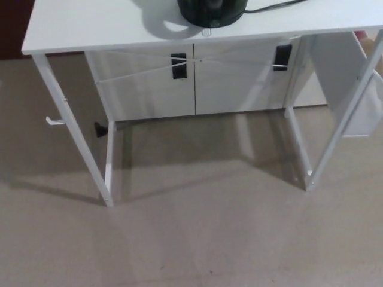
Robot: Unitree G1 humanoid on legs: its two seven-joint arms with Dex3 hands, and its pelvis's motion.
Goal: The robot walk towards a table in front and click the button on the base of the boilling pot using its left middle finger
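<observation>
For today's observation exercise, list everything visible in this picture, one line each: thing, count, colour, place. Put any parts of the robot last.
Table: one, white, top across the upper picture, thin legs reaching the floor.
Boiling pot base: one, black, near the table's front edge, top centre, cut off by the frame.
Cable: one, black, running right from the base.
Cabinet: one, white, behind the table, with two dark handles.
Floor: grey-beige, lower picture.
Robot's hands: none in view.
</observation>
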